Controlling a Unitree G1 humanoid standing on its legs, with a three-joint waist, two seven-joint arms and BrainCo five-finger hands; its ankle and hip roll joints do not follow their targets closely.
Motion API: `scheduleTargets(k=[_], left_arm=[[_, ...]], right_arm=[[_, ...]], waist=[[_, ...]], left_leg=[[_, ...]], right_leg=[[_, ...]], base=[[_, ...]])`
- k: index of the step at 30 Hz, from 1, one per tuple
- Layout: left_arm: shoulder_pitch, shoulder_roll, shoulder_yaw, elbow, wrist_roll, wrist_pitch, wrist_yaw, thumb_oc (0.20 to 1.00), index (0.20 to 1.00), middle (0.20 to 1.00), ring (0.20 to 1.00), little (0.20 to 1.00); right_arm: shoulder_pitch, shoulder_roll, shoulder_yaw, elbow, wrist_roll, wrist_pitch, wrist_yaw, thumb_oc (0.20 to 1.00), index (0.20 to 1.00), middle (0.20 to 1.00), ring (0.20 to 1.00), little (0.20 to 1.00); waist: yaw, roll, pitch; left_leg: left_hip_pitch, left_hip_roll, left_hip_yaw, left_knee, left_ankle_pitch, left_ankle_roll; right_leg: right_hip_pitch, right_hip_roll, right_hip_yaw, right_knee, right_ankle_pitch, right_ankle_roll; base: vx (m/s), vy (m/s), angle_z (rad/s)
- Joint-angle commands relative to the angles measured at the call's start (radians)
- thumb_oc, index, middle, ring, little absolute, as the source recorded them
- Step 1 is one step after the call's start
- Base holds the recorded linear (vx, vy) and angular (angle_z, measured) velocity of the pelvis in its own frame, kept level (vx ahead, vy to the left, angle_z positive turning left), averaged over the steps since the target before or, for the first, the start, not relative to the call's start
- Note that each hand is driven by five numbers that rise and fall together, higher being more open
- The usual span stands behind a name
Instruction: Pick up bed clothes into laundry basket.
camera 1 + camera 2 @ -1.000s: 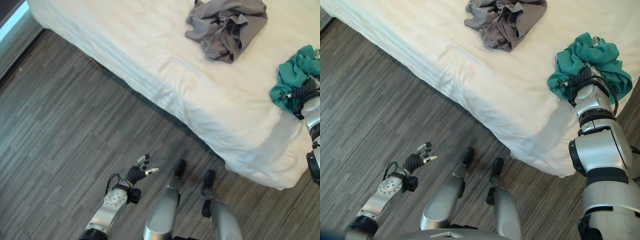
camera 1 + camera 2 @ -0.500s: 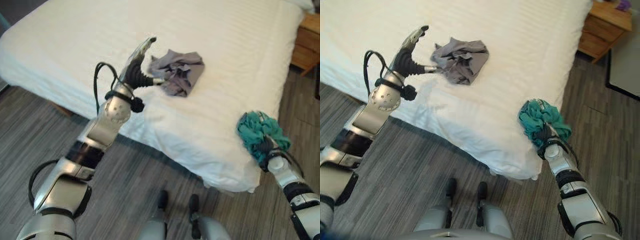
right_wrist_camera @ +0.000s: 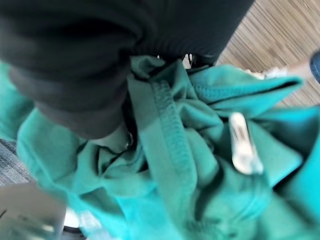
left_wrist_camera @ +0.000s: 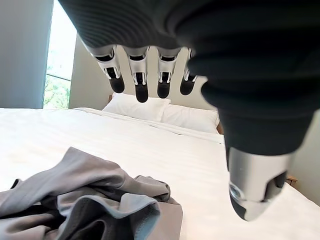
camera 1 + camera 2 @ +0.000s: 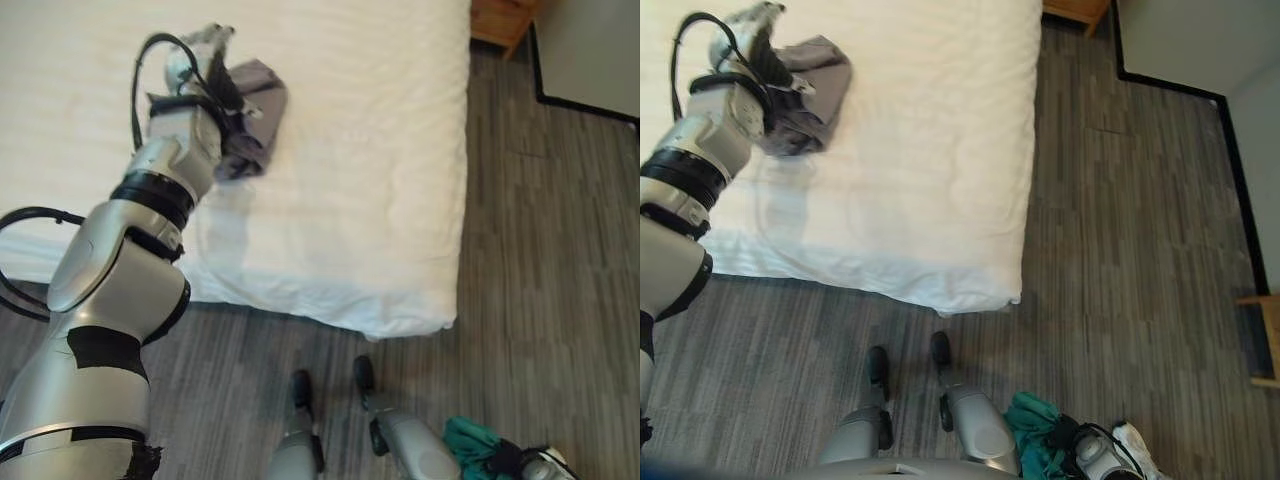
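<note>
Grey garment (image 5: 250,115): a crumpled, matte grey piece of clothing lying in a loose heap on the bed (image 5: 380,150), with soft folds and a darker hollow in its near fold as seen in the left wrist view (image 4: 95,210). The heap is irregular, and no clear long axis can be read from it.

Teal garment (image 5: 1035,430): a bunched, bright teal knit cloth with a stitched hem band, seen in the right wrist view (image 3: 170,165). It is held low over the floor (image 5: 1140,220), away from the bed, at the lower edge of the head views.

Left hand (image 5: 200,60): extended over the bed directly above the grey garment. In its wrist view the fingers (image 4: 140,82) are straight and spread from the thumb, hanging above the cloth and holding nothing.

Right hand (image 5: 1095,450): at the bottom edge of the right eye view, with teal cloth wrapped against it. In its wrist view the cloth is bunched tightly against the dark ribbed cover (image 3: 100,50), and the fingers are gathered into the bundle.

Setting: the bed carries a white, finely striped cover, with white pillows (image 4: 150,107) at its far end against a pale wall. The floor is grey wood-grain plank. A wooden nightstand (image 5: 505,20) stands at the bed's far corner.
</note>
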Motion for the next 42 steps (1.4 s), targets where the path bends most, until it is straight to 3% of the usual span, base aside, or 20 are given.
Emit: scheduleTargets(k=[1,11,13,14,15,16,22,24,25,26,27,29,30,32,35,38,39,42], left_arm=[[-0.157,0.047,-0.026,0.057,0.098,0.041,0.060,1.000,1.000,1.000,1.000,1.000],[-0.176,0.102,-0.110,0.199,0.205,0.081,0.013,1.000,1.000,1.000,1.000,1.000],[-0.165,0.095,-0.114,0.193,0.200,0.065,-0.017,1.000,1.000,1.000,1.000,1.000],[-0.132,0.084,-0.100,0.159,0.161,0.026,-0.063,1.000,1.000,1.000,1.000,1.000],[-0.111,0.083,-0.087,0.165,0.143,0.019,-0.087,0.457,0.457,0.457,0.457,0.457],[-0.094,0.079,-0.076,0.167,0.138,0.016,-0.094,0.200,0.200,0.200,0.200,0.200],[0.004,0.010,-0.047,0.100,0.143,-0.006,-0.107,0.200,0.200,0.200,0.200,0.200],[0.082,-0.005,0.001,-0.070,0.084,-0.038,-0.081,0.200,0.200,0.200,0.200,0.200],[0.085,-0.003,0.003,-0.073,0.084,-0.036,-0.081,0.200,0.200,0.200,0.200,0.200],[0.140,0.010,0.047,-0.179,0.026,-0.058,-0.069,0.200,0.200,0.200,0.200,0.200],[0.247,0.008,0.145,-0.417,-0.083,-0.079,-0.065,0.200,0.200,0.200,0.200,0.200],[0.477,0.077,0.264,-0.680,-0.178,-0.118,-0.091,0.200,0.200,0.200,0.200,0.200],[0.484,0.079,0.270,-0.685,-0.177,-0.115,-0.092,0.200,0.200,0.200,0.200,0.200],[0.742,0.082,0.390,-0.819,-0.277,-0.152,-0.168,0.200,0.200,0.200,0.200,0.200],[1.181,0.059,0.630,-0.993,-0.513,-0.202,-0.240,0.200,0.200,0.200,0.200,0.200],[1.355,0.024,0.699,-1.047,-0.560,-0.207,-0.291,0.200,0.200,0.200,0.200,0.200],[1.528,-0.005,0.765,-1.075,-0.612,-0.219,-0.349,0.200,0.200,0.200,0.200,0.200],[1.602,-0.054,0.785,-1.079,-0.700,-0.214,-0.360,0.200,0.200,0.200,0.200,0.200]], right_arm=[[-0.033,-0.011,-0.031,0.061,0.055,-0.006,-0.009,0.200,0.200,0.200,0.200,0.200],[0.012,0.012,-0.038,0.120,0.128,-0.026,0.004,0.200,0.200,0.200,0.200,0.200],[0.010,0.012,-0.030,0.104,0.135,-0.026,0.007,0.200,0.200,0.200,0.200,0.200],[0.008,0.012,-0.020,0.083,0.140,-0.025,0.009,0.200,0.200,0.200,0.200,0.200],[0.007,0.011,-0.016,0.074,0.138,-0.024,0.011,0.200,0.200,0.200,0.200,0.200],[0.011,0.011,-0.014,0.064,0.135,-0.023,0.014,0.200,0.200,0.200,0.200,0.200],[0.019,0.006,-0.011,0.035,0.126,-0.032,0.010,0.200,0.200,0.200,0.200,0.200],[0.017,0.007,-0.037,0.052,0.121,-0.033,-0.002,0.200,0.200,0.200,0.200,0.200],[0.017,0.006,-0.036,0.052,0.121,-0.033,-0.002,0.200,0.200,0.200,0.200,0.200],[0.016,0.009,-0.054,0.061,0.126,-0.034,-0.008,0.200,0.200,0.200,0.200,0.200],[0.006,0.023,-0.098,0.099,0.134,-0.025,-0.022,0.200,0.200,0.200,0.200,0.200],[0.017,0.038,-0.157,0.127,0.134,-0.016,-0.023,0.200,0.200,0.200,0.200,0.200],[0.018,0.036,-0.154,0.127,0.134,-0.016,-0.023,0.200,0.200,0.200,0.200,0.200],[0.035,0.046,-0.196,0.126,0.123,-0.009,-0.019,0.200,0.200,0.200,0.200,0.200],[0.117,0.005,-0.235,-0.144,0.137,-0.059,0.041,0.200,0.200,0.200,0.200,0.200],[0.153,-0.015,-0.260,-0.232,0.140,-0.079,0.070,0.200,0.200,0.200,0.200,0.200],[0.179,-0.083,-0.279,-0.485,0.153,-0.118,0.122,0.200,0.200,0.200,0.200,0.200],[0.199,-0.130,-0.283,-0.659,0.161,-0.135,0.152,0.200,0.200,0.200,0.200,0.200]], waist=[[0.024,-0.045,0.030],[0.001,-0.065,0.058],[0.001,-0.066,0.067],[0.002,-0.066,0.078],[0.001,-0.067,0.081],[0.000,-0.068,0.084],[-0.002,-0.070,0.090],[0.014,-0.055,0.090],[0.014,-0.054,0.090],[0.027,-0.045,0.094],[0.054,-0.021,0.096],[0.089,0.003,0.099],[0.083,0.004,0.096],[0.107,0.018,0.087],[0.127,0.033,0.064],[0.134,0.038,0.039],[0.150,0.048,-0.006],[0.156,0.057,-0.034]], left_leg=[[0.063,-0.006,-0.003,0.004,-0.014,0.016],[0.003,0.001,-0.001,0.004,-0.007,0.010],[-0.004,-0.001,-0.001,0.004,-0.007,0.010],[-0.010,0.000,-0.002,0.004,-0.006,0.011],[-0.011,0.000,-0.002,0.004,-0.007,0.011],[-0.012,-0.001,-0.002,0.004,-0.007,0.011],[-0.007,-0.005,-0.002,0.004,-0.013,0.010],[0.010,-0.013,-0.008,0.004,-0.019,0.013],[0.011,-0.013,-0.009,0.004,-0.020,0.013],[0.023,-0.014,-0.011,0.004,-0.026,0.014],[0.038,-0.028,-0.023,0.004,-0.031,0.018],[0.057,-0.039,-0.033,0.004,-0.037,0.022],[0.053,-0.041,-0.035,0.004,-0.032,0.022],[0.081,-0.049,-0.044,0.004,-0.042,0.024],[0.146,-0.055,-0.042,0.004,-0.059,0.028],[0.182,-0.057,-0.043,0.004,-0.066,0.031],[0.239,-0.062,-0.052,0.004,-0.072,0.038],[0.270,-0.067,-0.068,0.004,-0.072,0.044]], right_leg=[[0.011,-0.077,-0.009,-0.020,0.098,0.087],[-0.050,-0.074,-0.020,-0.020,0.117,0.095],[-0.054,-0.075,-0.020,-0.020,0.118,0.095],[-0.061,-0.075,-0.021,-0.020,0.117,0.095],[-0.063,-0.075,-0.020,-0.020,0.117,0.096],[-0.064,-0.075,-0.019,-0.020,0.117,0.096],[-0.058,-0.079,-0.019,-0.020,0.116,0.098],[-0.040,-0.086,-0.026,-0.020,0.108,0.101],[-0.039,-0.086,-0.026,-0.020,0.108,0.101],[-0.026,-0.088,-0.031,-0.020,0.103,0.101],[-0.003,-0.099,-0.047,-0.020,0.097,0.102],[0.024,-0.114,-0.066,-0.020,0.091,0.103],[0.021,-0.116,-0.067,-0.020,0.093,0.103],[0.050,-0.129,-0.079,-0.020,0.086,0.102],[0.102,-0.134,-0.079,-0.008,0.076,0.101],[0.135,-0.136,-0.077,0.001,0.060,0.098],[0.181,-0.148,-0.079,0.034,0.034,0.098],[0.214,-0.155,-0.088,0.054,0.017,0.097]], base=[[0.01,-0.017,-0.09],[0.00,-0.009,0.02],[0.00,0.001,0.02],[0.00,0.000,0.00],[-0.03,0.018,0.02],[0.00,0.000,0.00],[0.00,0.007,0.00],[0.00,0.041,-0.01],[0.00,0.000,0.00],[0.04,0.025,0.05],[0.04,0.045,0.05],[0.02,0.044,0.11],[0.02,0.037,0.21],[0.04,0.061,0.31],[0.06,0.114,0.07],[0.08,0.104,0.09],[0.09,0.122,0.34],[0.06,0.073,0.20]])
